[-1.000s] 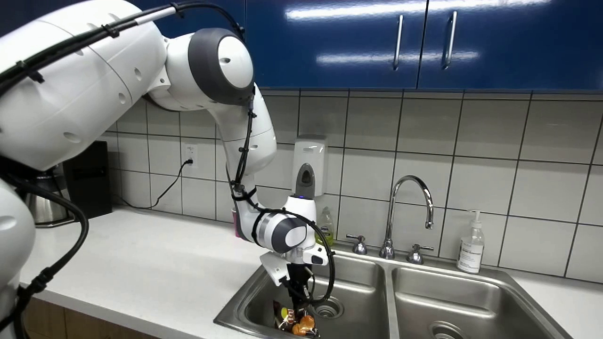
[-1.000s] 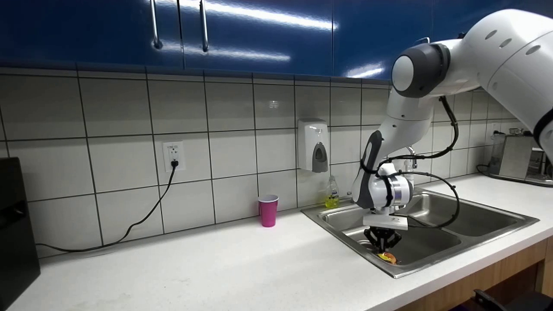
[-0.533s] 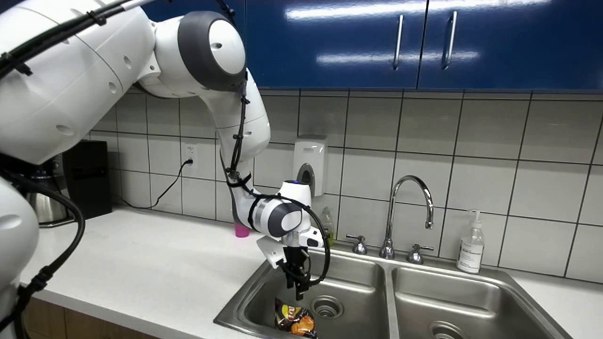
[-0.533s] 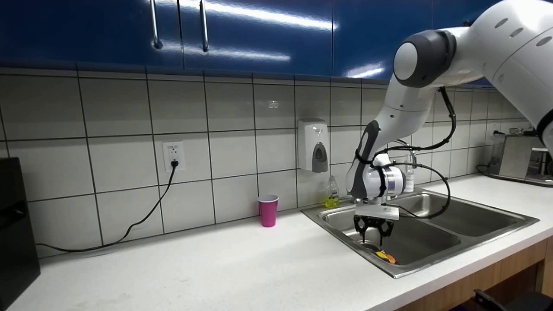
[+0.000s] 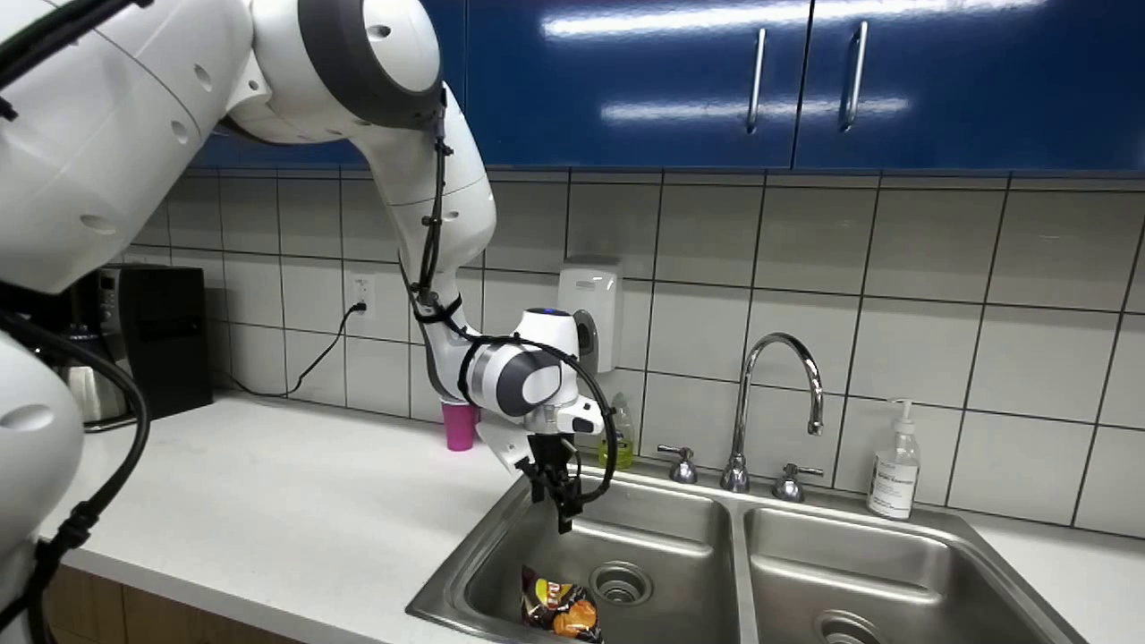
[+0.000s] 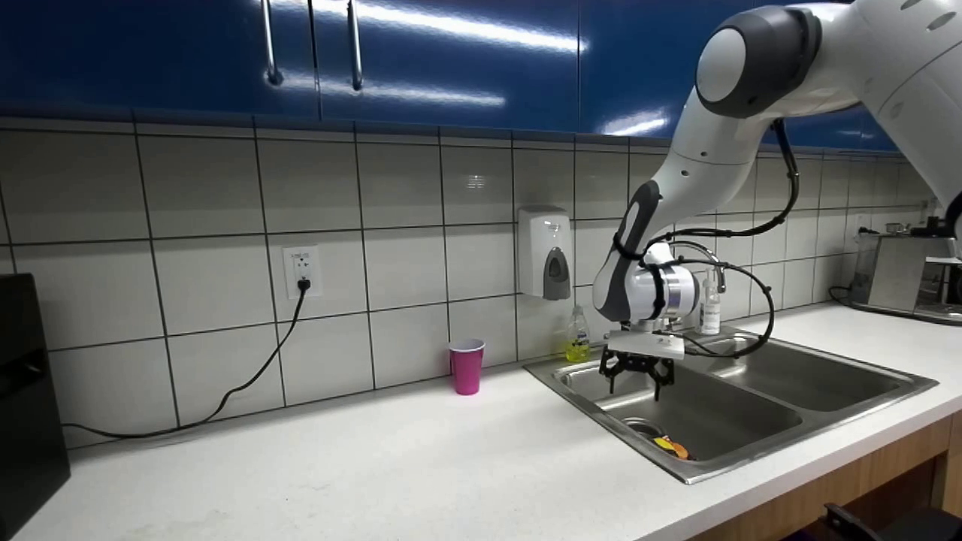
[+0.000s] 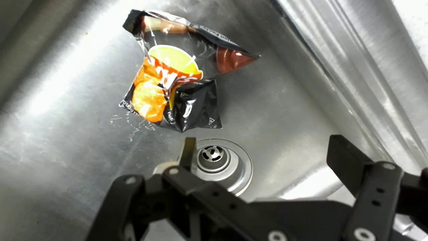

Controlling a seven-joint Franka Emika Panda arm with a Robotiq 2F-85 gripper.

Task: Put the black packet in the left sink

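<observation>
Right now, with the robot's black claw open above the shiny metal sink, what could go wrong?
If someone runs the curved chrome faucet, the crumpled black packet with orange and yellow patches could slide onto the nearby round metal drain. If the white arm swings, its looped black cable might snag that faucet.
</observation>
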